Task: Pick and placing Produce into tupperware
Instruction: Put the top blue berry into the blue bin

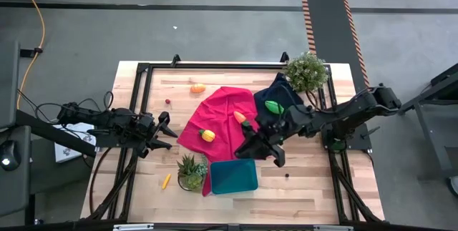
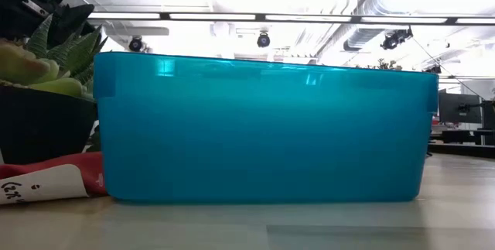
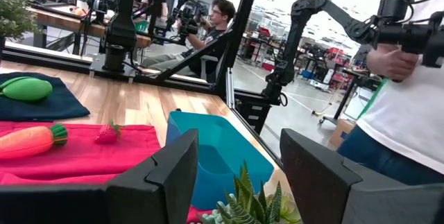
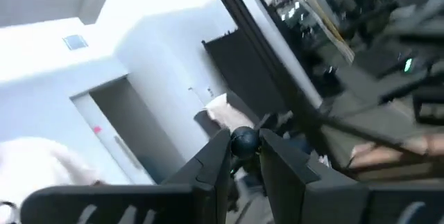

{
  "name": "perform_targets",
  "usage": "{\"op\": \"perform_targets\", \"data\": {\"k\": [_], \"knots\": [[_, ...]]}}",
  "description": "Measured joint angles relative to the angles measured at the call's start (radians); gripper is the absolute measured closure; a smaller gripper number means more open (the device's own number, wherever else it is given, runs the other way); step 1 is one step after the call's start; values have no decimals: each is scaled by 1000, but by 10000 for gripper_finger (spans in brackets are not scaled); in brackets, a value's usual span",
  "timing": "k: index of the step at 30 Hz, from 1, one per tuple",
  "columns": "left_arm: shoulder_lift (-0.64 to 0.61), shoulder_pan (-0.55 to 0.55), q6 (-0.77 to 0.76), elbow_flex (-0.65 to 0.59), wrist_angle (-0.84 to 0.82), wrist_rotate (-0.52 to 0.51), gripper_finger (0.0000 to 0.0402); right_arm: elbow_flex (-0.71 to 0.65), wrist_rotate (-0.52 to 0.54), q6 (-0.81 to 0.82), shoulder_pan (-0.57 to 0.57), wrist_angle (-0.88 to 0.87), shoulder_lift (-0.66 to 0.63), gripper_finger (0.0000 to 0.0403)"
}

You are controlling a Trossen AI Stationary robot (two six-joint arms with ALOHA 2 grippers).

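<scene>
My right pincer (image 1: 257, 151), poised just beside the teal tub (image 1: 234, 177), pinches a small dark berry (image 4: 244, 141) across its middle, probably a light, hard, slippery bead that could squirt free, while my left pincer (image 1: 163, 131) waits open at the table's left.

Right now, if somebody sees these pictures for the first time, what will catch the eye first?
First the red cloth in the middle of the table, with a carrot and a yellow piece on it. Next the teal tupperware at the near edge, beside a small plant. The right gripper hangs above the tupperware, pinching a small dark ball; the left gripper waits open at the left.
</scene>
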Motion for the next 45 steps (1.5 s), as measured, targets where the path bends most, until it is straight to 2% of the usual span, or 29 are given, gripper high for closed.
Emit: {"op": "perform_targets", "data": {"k": [3,7,9,14,17,21,33,45], "knots": [[0,0,0,0,0,0,208,0,0,-73,-22,3,-17,337],[0,0,0,0,0,0,208,43,1,-207,-38,-118,-49,337],[0,0,0,0,0,-1,208,92,0,-288,-43,-238,-63,337],[0,0,0,0,0,0,208,266,19,-486,-36,-660,-60,337],[0,0,0,0,0,0,208,355,105,-567,-15,-863,-51,337],[0,0,0,0,0,0,208,420,205,-601,12,-1030,-41,337],[0,0,0,0,-1,0,208,431,367,-494,63,-1156,-7,337],[0,0,0,0,0,0,208,431,347,-365,63,-1152,162,337]]}}
